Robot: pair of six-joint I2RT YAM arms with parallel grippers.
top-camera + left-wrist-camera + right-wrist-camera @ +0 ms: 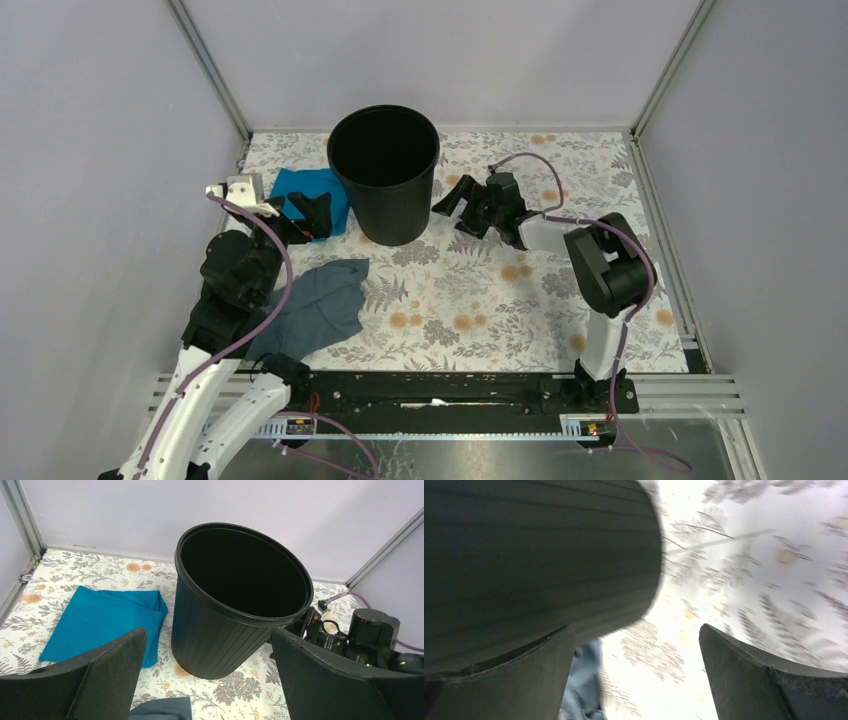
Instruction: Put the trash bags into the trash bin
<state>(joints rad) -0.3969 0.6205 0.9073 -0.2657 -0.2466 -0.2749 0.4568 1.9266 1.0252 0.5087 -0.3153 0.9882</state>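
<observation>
The trash bin [390, 212], a round black plastic bucket with tapered, faintly ribbed sides and a wide rim, stands upright on the flower-patterned table [480, 300], between the two grippers. Its mouth is open to the top, and the inside shows only as dark.

The left gripper [321, 210] has its jaws spread wide, with nothing between them. From the left wrist view the bin sits straight ahead of these jaws, near and slightly towards the right finger, its rim above the fingertips. A bright teal folded cloth [102, 620] lies flat ahead of the left finger, just beside the bin's base. The edge of a dull grey-blue crumpled cloth [318, 300] sits below and behind the jaws, towards the arm bases.

The right gripper [452, 210] is also spread wide and holds nothing. It is on the opposite side of the bin, with its fingertips pointing at the bin's wall. The right wrist view is blurred. In it the ribbed black wall fills the space above and ahead of the left-hand finger, very close. I cannot tell whether a fingertip touches the wall. Bare patterned table lies ahead of the other finger, and a strip of grey-blue fabric shows low between the jaws.
</observation>
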